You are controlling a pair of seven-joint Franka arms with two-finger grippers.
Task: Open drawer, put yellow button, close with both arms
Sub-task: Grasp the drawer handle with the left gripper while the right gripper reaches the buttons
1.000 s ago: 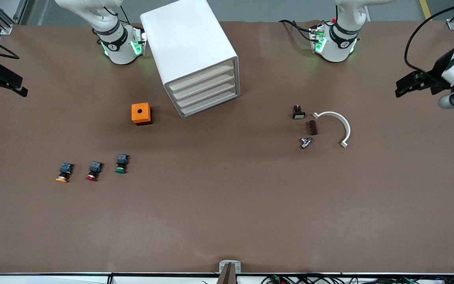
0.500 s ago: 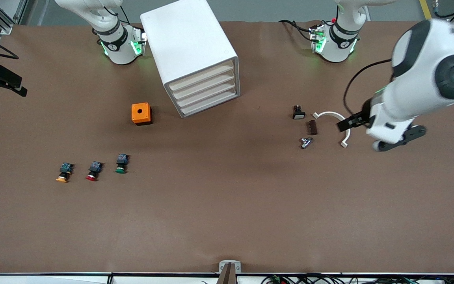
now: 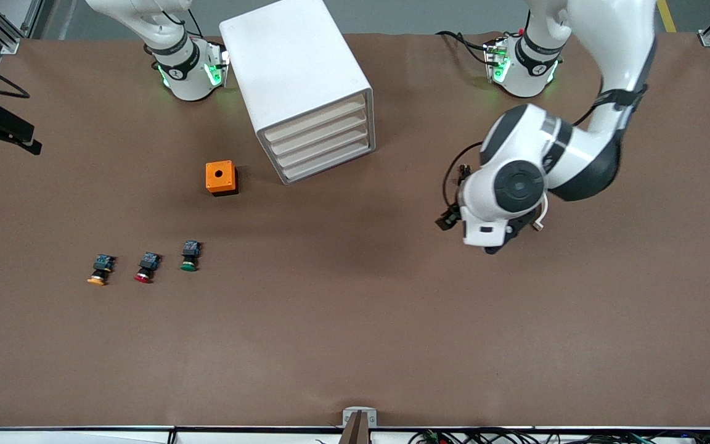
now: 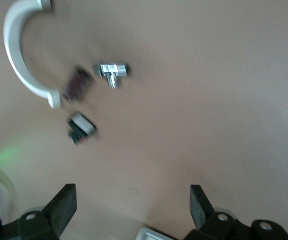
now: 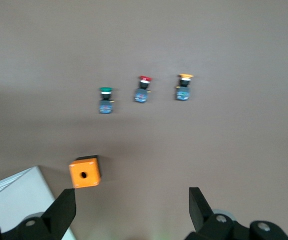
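The drawer (image 3: 315,116), the uppermost of four shallow white trays in the white cabinet (image 3: 296,74), is shut. The yellow button (image 3: 100,270), orange-yellow cap and blue rear block, lies on its side beside the red button (image 3: 146,267), nearer the front camera than the cabinet.

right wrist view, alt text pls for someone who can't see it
The right gripper, jaws open and holding nothing, hangs over a brown table. Below lie three push-buttons in a row, green button, red button, yellow button, plus an orange box beside a white cabinet.

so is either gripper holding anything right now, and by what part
Nothing is held. The left gripper is open over the small parts; the right gripper is open, up at its end of the table.
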